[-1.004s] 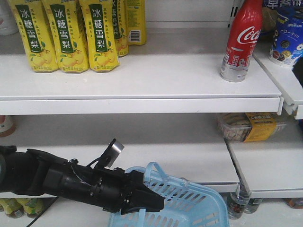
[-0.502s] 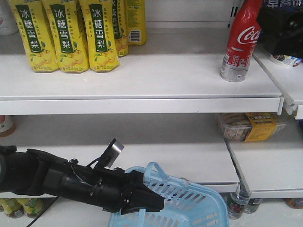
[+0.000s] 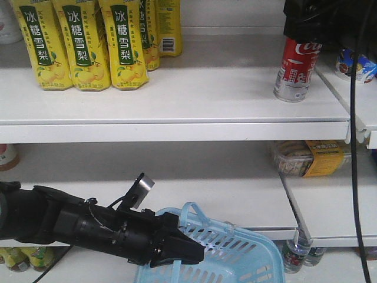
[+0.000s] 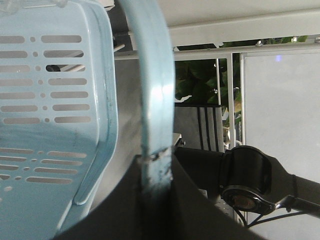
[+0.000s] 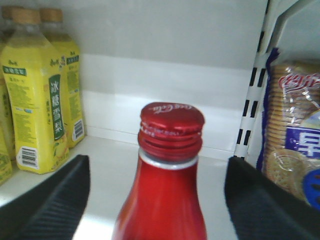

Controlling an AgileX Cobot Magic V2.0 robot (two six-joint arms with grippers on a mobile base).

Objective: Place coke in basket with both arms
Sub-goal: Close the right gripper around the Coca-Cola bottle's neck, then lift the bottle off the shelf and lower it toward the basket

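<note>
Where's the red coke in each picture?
Front view: coke, top right on the upper shelf, its top hidden by a black arm.
Left wrist view: not in it.
Right wrist view: bottom middle, between black fingers.
Shared landmark: yellow bottles, left in front and right wrist views.

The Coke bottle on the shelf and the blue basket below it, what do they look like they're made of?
The coke looks like metal, probably aluminium: it has a bare silver base under a glossy red painted body, and a ridged screw top. The basket looks like moulded plastic, light blue with a slight sheen, and has rows of slots in its thin walls.
</note>
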